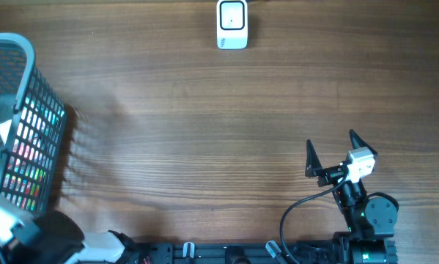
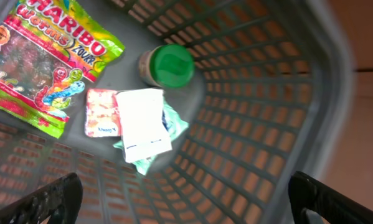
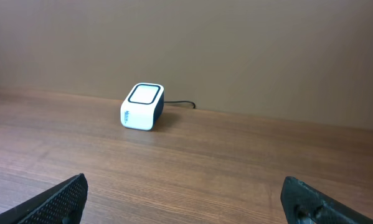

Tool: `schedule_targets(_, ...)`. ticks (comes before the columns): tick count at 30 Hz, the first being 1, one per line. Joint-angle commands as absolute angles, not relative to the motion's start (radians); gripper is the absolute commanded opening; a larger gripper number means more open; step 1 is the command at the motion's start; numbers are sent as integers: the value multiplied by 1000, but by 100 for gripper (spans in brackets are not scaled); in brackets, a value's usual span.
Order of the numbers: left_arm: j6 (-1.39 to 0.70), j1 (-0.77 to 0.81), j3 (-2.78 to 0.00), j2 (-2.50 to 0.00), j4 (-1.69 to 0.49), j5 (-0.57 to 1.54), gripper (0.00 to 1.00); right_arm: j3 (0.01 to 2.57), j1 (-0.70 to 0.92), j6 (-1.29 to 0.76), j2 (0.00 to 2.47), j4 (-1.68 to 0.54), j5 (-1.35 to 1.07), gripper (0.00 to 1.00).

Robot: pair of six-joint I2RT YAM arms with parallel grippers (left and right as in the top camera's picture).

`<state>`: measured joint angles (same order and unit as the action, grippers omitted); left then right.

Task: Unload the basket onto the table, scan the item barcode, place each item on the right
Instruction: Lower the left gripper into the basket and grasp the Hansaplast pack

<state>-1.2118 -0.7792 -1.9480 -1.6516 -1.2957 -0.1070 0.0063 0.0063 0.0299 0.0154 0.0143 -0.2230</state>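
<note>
The items to scan lie on the floor of the grey mesh basket (image 2: 267,93), which only the left wrist view shows in full. There are five: a Haribo worms bag (image 2: 43,62) at 10 o'clock, a green-lidded jar (image 2: 167,65) at 12, a pink packet (image 2: 101,113), and a white card (image 2: 142,124) overlapping a teal packet (image 2: 177,124). The left jaws hang above them, spread wide and empty.

Overhead, the basket sits at 9 o'clock on the desk (image 1: 204,132) and the single white scanner (image 1: 231,24) at 12. The right wrist view adds the scanner's cable (image 3: 183,104). The right jaws, between 3 and 4 o'clock, stand apart and hold nothing.
</note>
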Motion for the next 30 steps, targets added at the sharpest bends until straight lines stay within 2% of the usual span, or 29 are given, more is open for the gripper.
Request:
schedule_targets(1,-1159,-781,-1951,-1781,-1289,-132,100,5,13,20,10,17,-205,100)
schedule_targets(4,-1076,-779,-1951,-1887,-1230,-121,100,5,13,20,10,17,-205,100)
schedule_targets(13,-1089,-685,-1951,-2110,-1149,-126,100,5,13,20,10,17,-205,100)
schedule_targets(20,-1218,-672,-1951,-2176,-1217,-169,100,5,13,20,10,17,-205,100)
schedule_targets(30,-1221,-675,-1951,-2195,-1239,-176,100,5,13,20,10,17,-205,100)
